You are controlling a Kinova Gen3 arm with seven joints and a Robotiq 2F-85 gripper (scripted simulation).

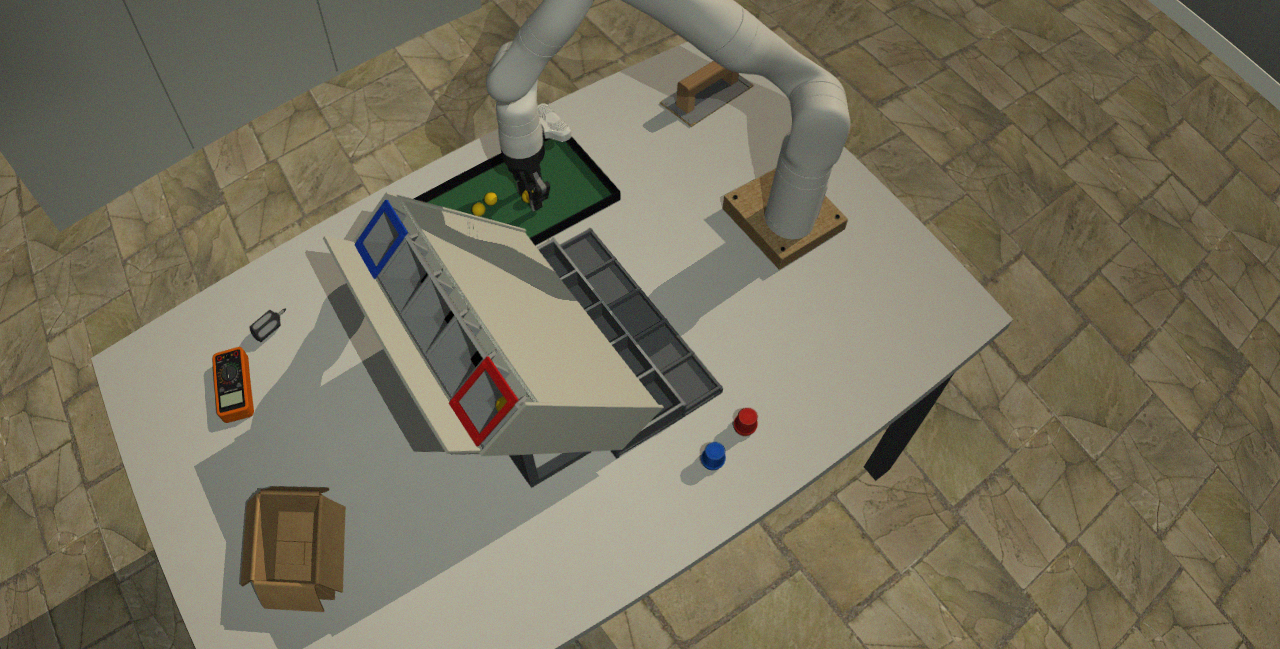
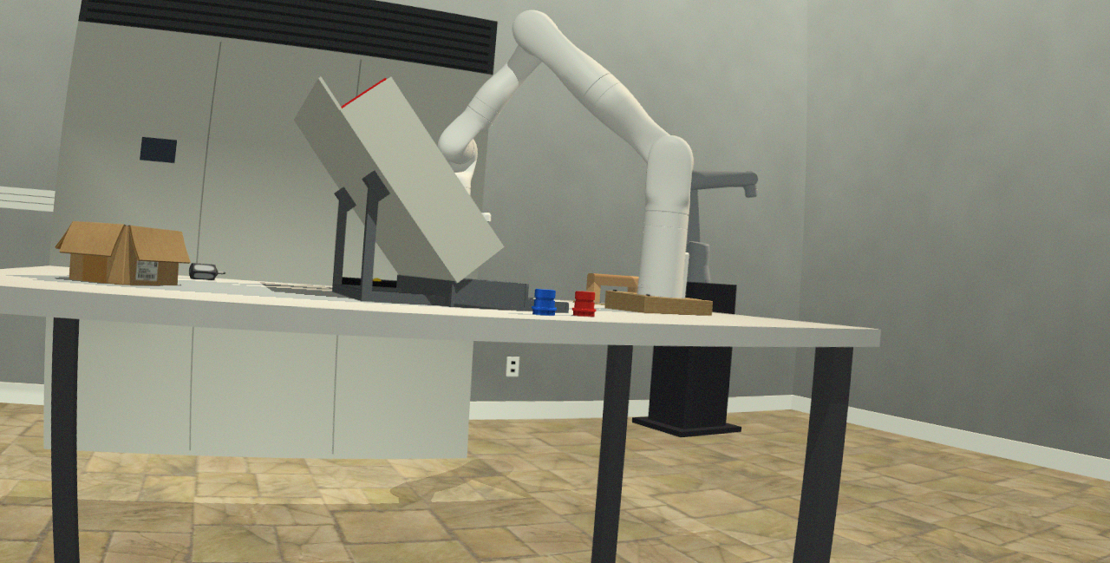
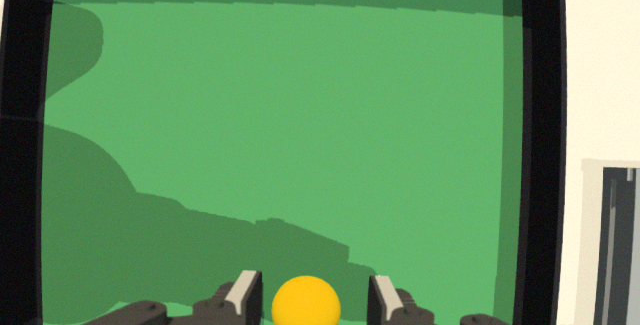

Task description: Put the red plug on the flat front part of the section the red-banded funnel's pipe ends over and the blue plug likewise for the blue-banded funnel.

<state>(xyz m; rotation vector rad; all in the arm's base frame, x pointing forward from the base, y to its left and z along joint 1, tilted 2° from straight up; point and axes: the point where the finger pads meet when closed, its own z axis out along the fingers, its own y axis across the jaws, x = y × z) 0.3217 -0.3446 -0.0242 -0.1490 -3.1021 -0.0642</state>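
My gripper (image 1: 535, 197) (image 3: 314, 298) is open, pointing down over the green marble tray (image 1: 618, 194) (image 3: 545, 115). A yellow marble (image 3: 306, 302) lies between its parted fingertips, with gaps on both sides. Two more marbles (image 1: 490, 197) (image 1: 478, 209) lie in the tray. The blue-banded funnel (image 1: 391, 254) and red-banded funnel (image 1: 499, 422) top the tilted board; a marble (image 1: 501, 403) shows inside the red one. The cream cover (image 1: 554, 331) hides the pipes. The red plug (image 1: 745, 421) (image 2: 584, 303) and blue plug (image 1: 713, 455) (image 2: 544, 302) stand on the table.
The grey sectioned bin (image 1: 718, 390) lies under the board's lower edge. A cardboard box (image 1: 293, 546) (image 2: 124, 252), an orange multimeter (image 1: 232, 383) and a small grey device (image 1: 265, 324) (image 2: 203, 271) lie beyond the board. A wooden-handled trowel (image 1: 702, 86) lies near the arm's base.
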